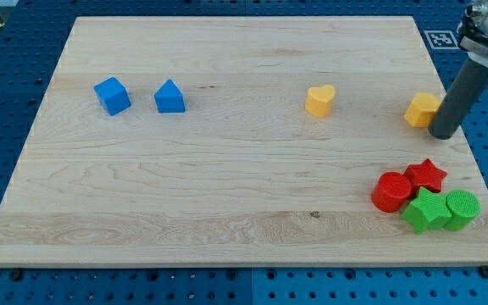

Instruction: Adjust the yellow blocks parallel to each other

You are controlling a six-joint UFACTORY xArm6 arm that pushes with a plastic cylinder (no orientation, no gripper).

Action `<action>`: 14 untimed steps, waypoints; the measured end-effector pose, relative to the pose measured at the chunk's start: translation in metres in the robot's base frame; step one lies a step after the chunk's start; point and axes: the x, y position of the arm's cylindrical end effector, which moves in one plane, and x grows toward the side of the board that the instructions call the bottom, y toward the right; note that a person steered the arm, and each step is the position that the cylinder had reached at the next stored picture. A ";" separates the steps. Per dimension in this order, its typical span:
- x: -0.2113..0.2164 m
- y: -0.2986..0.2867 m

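A yellow heart block (319,100) lies right of the board's middle, toward the view's top. A second yellow block (422,109), its shape unclear, lies near the board's right edge at about the same height in the view. My tip (441,135) is the lower end of the dark rod, just to the right of and slightly below this second yellow block, touching it or nearly so. The rod hides that block's right side.
A blue cube (112,95) and a blue triangular block (169,97) sit at the upper left. At the lower right cluster a red cylinder (390,191), a red star (426,175), a green star (426,211) and a green cylinder (462,208). The wooden board (227,195) rests on a blue perforated table.
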 end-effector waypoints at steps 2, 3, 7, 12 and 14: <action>0.000 -0.023; 0.000 -0.028; -0.004 -0.025; -0.004 -0.176; -0.033 -0.204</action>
